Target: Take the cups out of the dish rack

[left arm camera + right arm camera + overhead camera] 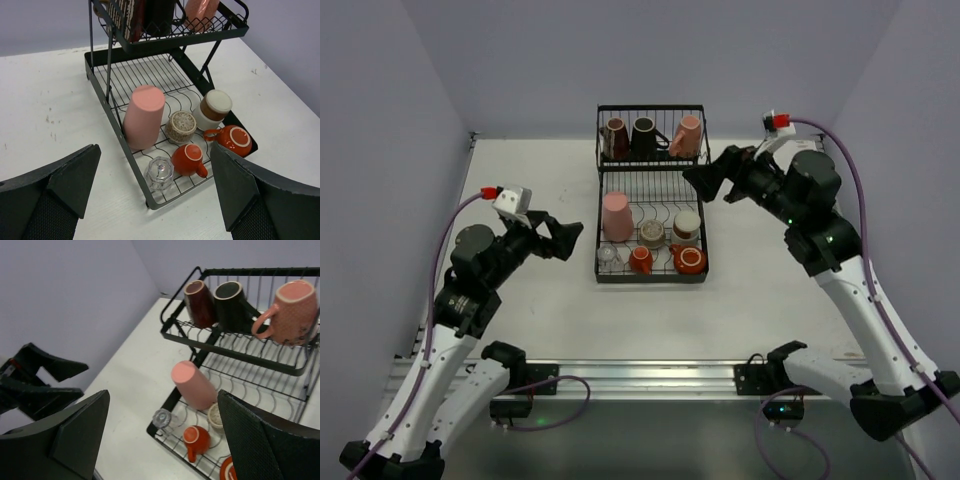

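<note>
The black wire dish rack (pixel 599 225) stands mid-table. Its raised basket holds a brown mug (pixel 615 138), a black mug (pixel 644 135) and a pink mug (pixel 687 136). The lower tray holds a tall pink tumbler (pixel 617 216), a beige speckled cup (pixel 652 234), a brown-and-cream cup (pixel 687 224), a clear glass (pixel 608 256), an orange-red cup (pixel 640 260) and an orange-red mug (pixel 689 260). My left gripper (pixel 563 238) is open and empty, left of the tray, facing the glass (pixel 161 172). My right gripper (pixel 708 181) is open and empty, above the rack's right side.
The white table (pixel 530 190) is closed in by lilac walls at the back and both sides. The rack's raised basket (pixel 235 342) overhangs the rear of the lower tray. The left gripper shows in the right wrist view (pixel 47 380) at the left edge.
</note>
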Controlling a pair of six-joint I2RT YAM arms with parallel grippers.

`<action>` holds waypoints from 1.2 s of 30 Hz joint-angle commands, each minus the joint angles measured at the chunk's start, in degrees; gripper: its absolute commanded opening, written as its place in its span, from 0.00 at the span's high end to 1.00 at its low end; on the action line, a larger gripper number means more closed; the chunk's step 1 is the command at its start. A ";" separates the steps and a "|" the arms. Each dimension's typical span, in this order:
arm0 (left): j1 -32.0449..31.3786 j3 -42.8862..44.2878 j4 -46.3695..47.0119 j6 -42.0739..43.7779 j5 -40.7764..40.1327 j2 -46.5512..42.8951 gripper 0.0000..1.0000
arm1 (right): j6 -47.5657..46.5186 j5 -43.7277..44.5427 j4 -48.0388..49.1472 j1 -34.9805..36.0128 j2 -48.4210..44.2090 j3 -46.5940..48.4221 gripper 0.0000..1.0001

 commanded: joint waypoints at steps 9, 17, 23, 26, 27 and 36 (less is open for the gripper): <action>-2.41 -0.53 -1.40 0.52 -1.54 -1.31 0.00 | -7.17 32.26 -14.28 4.65 21.81 29.46 0.25; -4.35 -0.61 -1.75 0.17 -3.22 -0.96 0.00 | -4.09 42.29 -16.20 6.33 36.65 43.23 0.28; -5.67 -0.35 -2.19 0.08 -4.46 -1.84 0.00 | -5.58 44.67 -19.29 7.65 43.79 48.71 0.34; -6.54 -0.44 -2.19 0.17 -4.46 -2.10 0.00 | -6.90 46.42 -20.34 7.65 47.22 51.78 0.35; -6.72 -0.52 -2.11 0.00 -4.54 -2.19 0.00 | -6.99 46.77 -21.65 7.73 49.49 53.01 0.36; -8.30 -0.52 -2.54 0.08 -5.34 -3.07 0.00 | -6.82 51.87 -24.39 7.56 56.89 59.53 0.28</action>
